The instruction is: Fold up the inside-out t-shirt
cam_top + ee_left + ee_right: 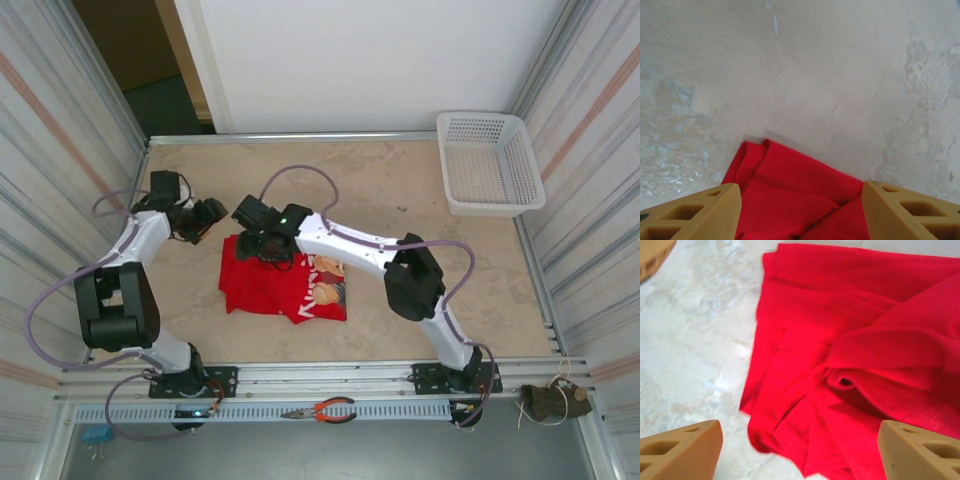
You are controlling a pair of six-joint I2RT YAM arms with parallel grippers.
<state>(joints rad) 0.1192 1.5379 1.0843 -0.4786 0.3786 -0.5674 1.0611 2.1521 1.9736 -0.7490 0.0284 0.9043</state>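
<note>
The red inside-out t-shirt (262, 287) lies bunched in a rough rectangle on the table's left half, with a printed patch (328, 284) showing at its right end. My left gripper (208, 222) hangs open by the shirt's far left corner; in the left wrist view (802, 217) layered red cloth (790, 185) lies under and between its tan fingers (695, 212). My right gripper (262, 245) hovers over the shirt's far edge. Seen from its wrist (800, 455), it is open, with wrinkled red cloth (855, 340) below and nothing pinched.
A white plastic basket (490, 165) stands at the far right corner of the beige table (400, 190). Orange-handled pliers (325, 410) lie on the front rail. Corrugated walls close in both sides. A tan finger (652, 257) of the other gripper shows at the right wrist view's corner.
</note>
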